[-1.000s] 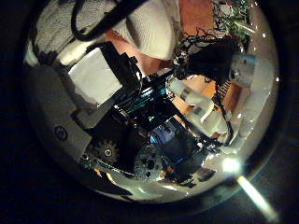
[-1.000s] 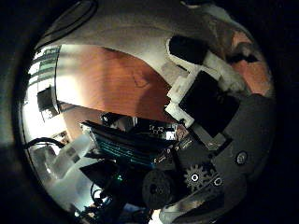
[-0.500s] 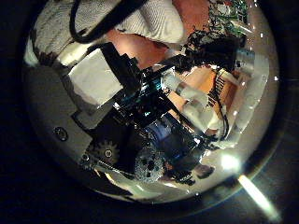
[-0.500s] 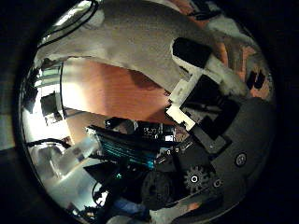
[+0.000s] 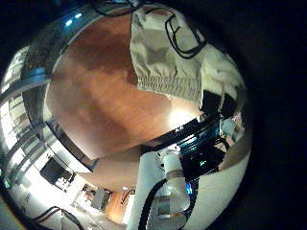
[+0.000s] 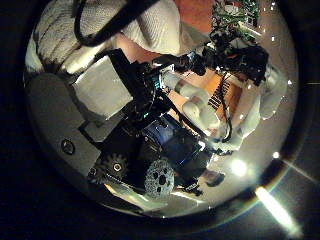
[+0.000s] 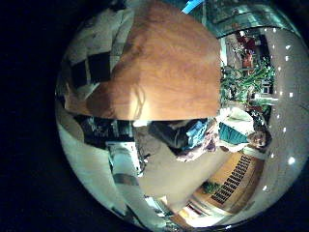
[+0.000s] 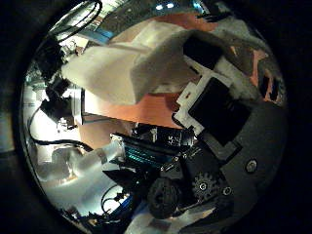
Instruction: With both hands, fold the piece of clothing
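The piece of clothing (image 5: 168, 53) lies partly on the wooden table (image 5: 101, 96) in the left little finger side palm view, with my left hand's fingers (image 5: 217, 91) curled on its hem. In the left thumb side palm view the clothing (image 6: 135, 25) is against my left hand's fingers (image 6: 100, 85), and another hand (image 6: 238, 58) is beyond it. In the right thumb side palm view a fold of the clothing (image 8: 127, 63) hangs above the table (image 8: 146, 112), pinched by my right hand's fingers (image 8: 210, 93). In the right little finger side palm view the clothing (image 7: 97, 39) meets my right hand's fingers (image 7: 92, 68).
A bare stretch of the table (image 7: 174, 68) runs beside the clothing in the right little finger side palm view. Room furniture lies beyond the table's edge (image 5: 58, 172).
In the right thumb side view the clothing has risen off the table and covers more of the picture. In the left thumb side view the other hand has come nearer.
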`<state>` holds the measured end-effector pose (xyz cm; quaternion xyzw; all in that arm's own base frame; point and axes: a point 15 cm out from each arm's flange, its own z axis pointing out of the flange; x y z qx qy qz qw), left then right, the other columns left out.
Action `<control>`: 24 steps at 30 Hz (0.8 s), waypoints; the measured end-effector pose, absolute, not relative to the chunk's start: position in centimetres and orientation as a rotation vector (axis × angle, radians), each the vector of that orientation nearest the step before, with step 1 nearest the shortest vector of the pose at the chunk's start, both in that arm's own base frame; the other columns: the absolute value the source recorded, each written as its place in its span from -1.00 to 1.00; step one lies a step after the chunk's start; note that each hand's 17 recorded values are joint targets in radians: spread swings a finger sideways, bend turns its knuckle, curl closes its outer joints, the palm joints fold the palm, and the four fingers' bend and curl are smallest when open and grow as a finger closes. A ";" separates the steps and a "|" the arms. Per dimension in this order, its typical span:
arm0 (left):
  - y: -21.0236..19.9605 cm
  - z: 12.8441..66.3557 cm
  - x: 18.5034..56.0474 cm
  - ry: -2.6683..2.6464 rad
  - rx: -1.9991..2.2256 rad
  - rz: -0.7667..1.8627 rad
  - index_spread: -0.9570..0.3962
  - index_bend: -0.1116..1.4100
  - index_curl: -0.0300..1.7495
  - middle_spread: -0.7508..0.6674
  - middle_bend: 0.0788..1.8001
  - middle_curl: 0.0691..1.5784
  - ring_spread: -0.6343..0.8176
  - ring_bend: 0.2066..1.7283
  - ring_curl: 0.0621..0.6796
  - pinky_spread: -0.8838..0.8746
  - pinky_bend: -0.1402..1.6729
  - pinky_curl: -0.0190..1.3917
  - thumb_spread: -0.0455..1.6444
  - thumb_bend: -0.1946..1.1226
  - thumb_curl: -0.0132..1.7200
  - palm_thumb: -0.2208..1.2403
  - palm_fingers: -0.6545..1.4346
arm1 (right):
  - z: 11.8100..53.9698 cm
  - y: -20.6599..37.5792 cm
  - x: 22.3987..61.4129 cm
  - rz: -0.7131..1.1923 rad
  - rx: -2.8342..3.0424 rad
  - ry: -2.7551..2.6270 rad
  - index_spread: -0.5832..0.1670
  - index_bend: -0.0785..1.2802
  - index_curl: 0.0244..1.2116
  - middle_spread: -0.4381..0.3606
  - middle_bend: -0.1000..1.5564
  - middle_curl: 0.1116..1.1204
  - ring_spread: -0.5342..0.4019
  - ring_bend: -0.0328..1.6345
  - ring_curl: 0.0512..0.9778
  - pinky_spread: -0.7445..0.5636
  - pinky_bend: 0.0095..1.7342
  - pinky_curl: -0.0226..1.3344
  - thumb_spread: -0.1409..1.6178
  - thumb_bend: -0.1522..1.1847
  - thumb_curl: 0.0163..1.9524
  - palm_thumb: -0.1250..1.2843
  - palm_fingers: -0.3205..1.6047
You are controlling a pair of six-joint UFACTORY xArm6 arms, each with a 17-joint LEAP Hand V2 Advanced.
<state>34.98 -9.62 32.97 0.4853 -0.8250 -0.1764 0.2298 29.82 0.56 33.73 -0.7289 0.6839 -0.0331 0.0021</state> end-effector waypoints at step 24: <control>-1.5 28.8 32.0 -2.092 1.542 -0.400 -0.59 -0.59 0.45 -0.78 -0.10 0.14 -0.82 0.25 0.40 -0.81 -0.09 0.12 0.48 -0.73 -0.46 0.20 0.49 | 34.2 12.7 49.4 -0.104 -2.482 1.896 -0.13 0.77 0.34 -0.19 0.73 0.33 -0.28 0.74 0.40 -0.18 0.42 0.40 0.31 -0.79 -0.11 0.62 0.49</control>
